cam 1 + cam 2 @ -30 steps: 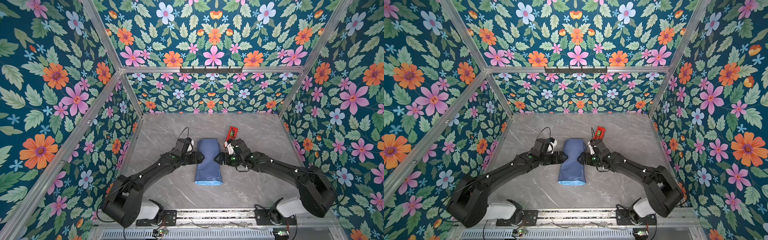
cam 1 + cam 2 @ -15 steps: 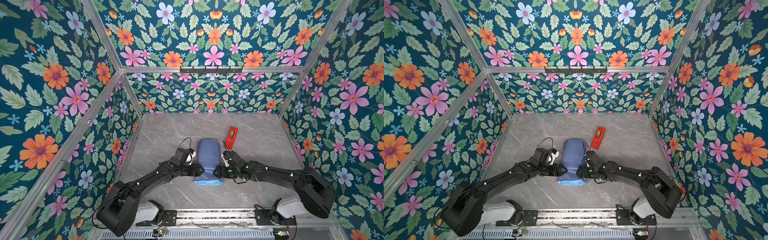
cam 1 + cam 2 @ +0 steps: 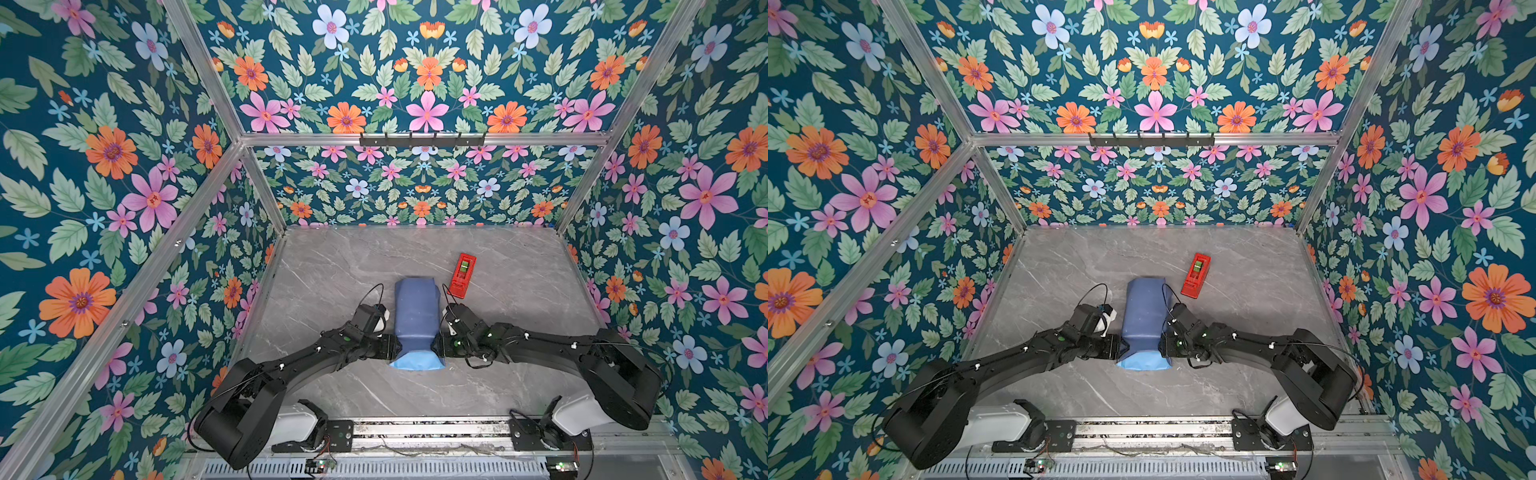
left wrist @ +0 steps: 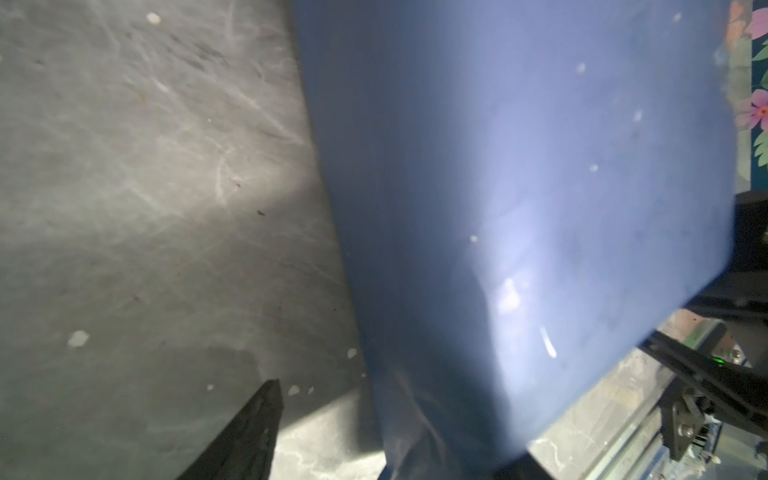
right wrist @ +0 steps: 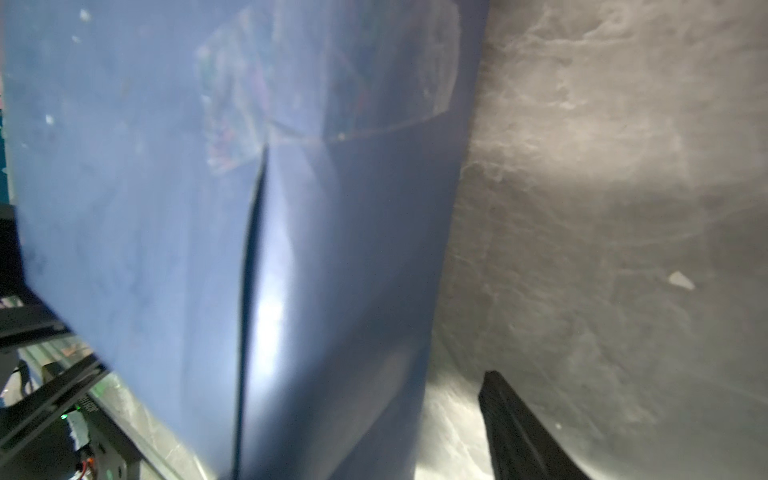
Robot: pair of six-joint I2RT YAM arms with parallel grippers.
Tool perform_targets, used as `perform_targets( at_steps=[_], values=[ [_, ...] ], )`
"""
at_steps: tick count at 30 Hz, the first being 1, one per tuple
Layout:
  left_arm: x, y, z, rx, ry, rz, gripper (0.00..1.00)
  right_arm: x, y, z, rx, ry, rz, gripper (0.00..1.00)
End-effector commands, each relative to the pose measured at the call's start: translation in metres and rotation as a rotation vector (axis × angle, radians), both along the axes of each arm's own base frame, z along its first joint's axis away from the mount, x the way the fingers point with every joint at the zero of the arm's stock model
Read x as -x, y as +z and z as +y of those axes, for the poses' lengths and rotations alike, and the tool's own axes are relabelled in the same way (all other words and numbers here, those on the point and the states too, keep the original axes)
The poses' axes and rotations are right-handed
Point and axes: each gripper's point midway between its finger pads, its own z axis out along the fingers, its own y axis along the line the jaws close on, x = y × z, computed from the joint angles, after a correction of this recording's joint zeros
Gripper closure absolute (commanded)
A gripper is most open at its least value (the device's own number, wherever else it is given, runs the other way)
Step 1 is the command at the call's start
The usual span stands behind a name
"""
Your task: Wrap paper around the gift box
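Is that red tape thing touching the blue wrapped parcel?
Apart. In both top views a strip of bare grey table shows between the red tape dispenser and the right edge of the paper.

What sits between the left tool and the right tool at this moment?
The near part of the folded paper, narrowed there, with the left tool and the right tool at its two sides. Both top views show it.

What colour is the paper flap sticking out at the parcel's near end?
The flap is light sky-blue, clearest in a top view.
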Motion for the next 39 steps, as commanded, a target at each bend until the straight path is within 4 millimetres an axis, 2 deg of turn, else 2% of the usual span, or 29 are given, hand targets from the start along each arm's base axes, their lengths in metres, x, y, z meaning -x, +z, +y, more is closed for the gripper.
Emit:
perform_targets(
  at_steps=[1,8,13,19,29,34,39],
  values=[
    [-0.010,0.000,0.004,-0.048,0.040,-0.057,0.38,-0.010,0.003,-0.001,0.027,-0.018,-0.055,0.41],
    [-0.014,-0.002,0.008,-0.148,0.107,-0.109,0.47,-0.022,0.008,-0.008,0.074,-0.055,-0.106,0.42],
    [-0.013,-0.010,0.004,-0.197,0.133,-0.106,0.51,-0.032,0.012,-0.008,0.111,-0.043,-0.143,0.42],
    [-0.003,-0.022,0.005,-0.218,0.142,-0.072,0.54,-0.030,0.008,-0.008,0.114,-0.035,-0.138,0.43],
    [-0.005,-0.026,0.017,-0.302,0.169,-0.095,0.60,-0.028,0.004,-0.009,0.115,-0.039,-0.127,0.44],
    [0.008,-0.021,-0.004,-0.166,0.101,-0.054,0.53,-0.028,0.004,-0.009,0.114,-0.038,-0.126,0.44],
    [0.025,-0.023,-0.019,-0.058,0.041,-0.001,0.56,-0.027,0.003,-0.009,0.110,-0.039,-0.124,0.45]
  ],
)
